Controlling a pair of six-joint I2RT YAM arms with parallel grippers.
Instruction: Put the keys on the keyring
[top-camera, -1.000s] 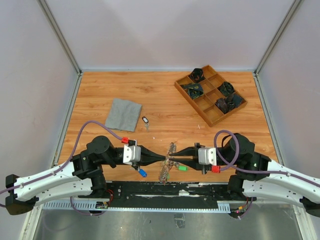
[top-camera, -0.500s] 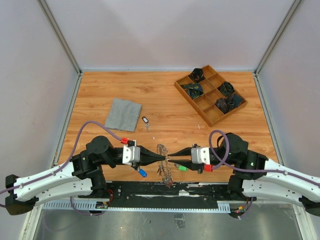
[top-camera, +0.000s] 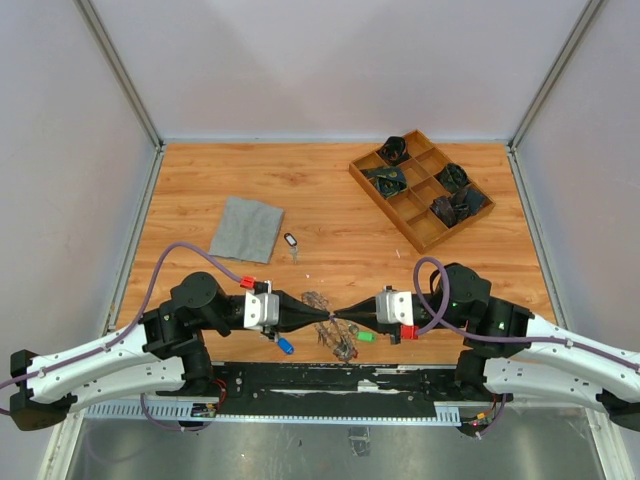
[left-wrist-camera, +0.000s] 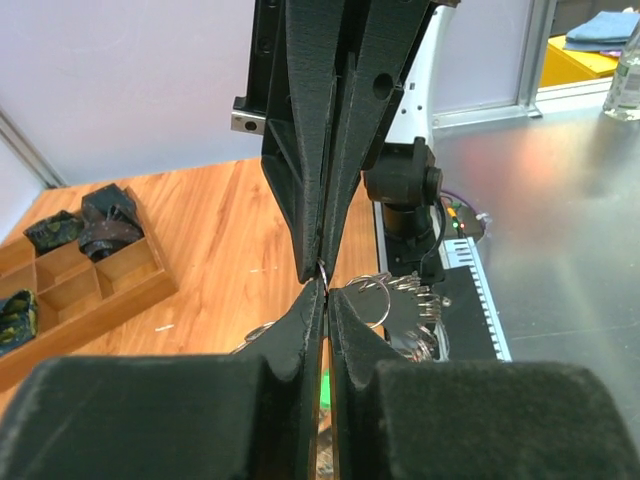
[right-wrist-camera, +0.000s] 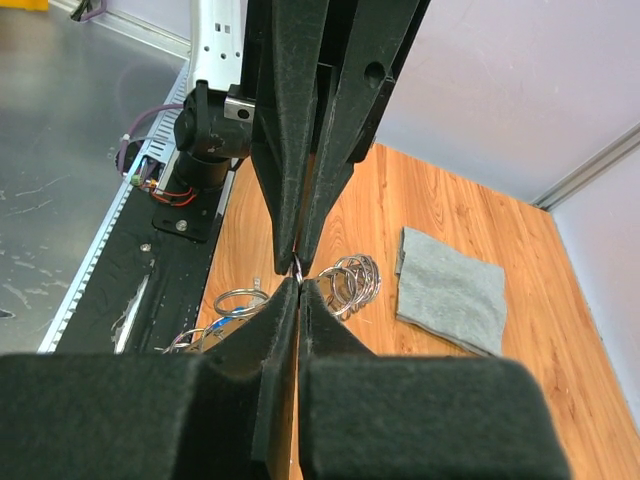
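Note:
My left gripper and right gripper meet tip to tip near the table's front edge. Both are shut on the thin wire of the keyring, whose coils and silver keys hang and spread below the tips. A green tag shows beside them. In the left wrist view my shut gripper pinches the wire, with the keyring's loops to the right. In the right wrist view my shut gripper pinches the same wire next to the coils. One loose key with a dark-rimmed white tag lies farther back.
A grey cloth square lies left of centre. A wooden divided tray holding dark items stands at the back right. The black base rail runs along the near edge just in front of the grippers.
My right gripper moved left and shut onto the keyring wire. The key bundle swung and spread out under the two tips. The left gripper stayed shut and barely moved.

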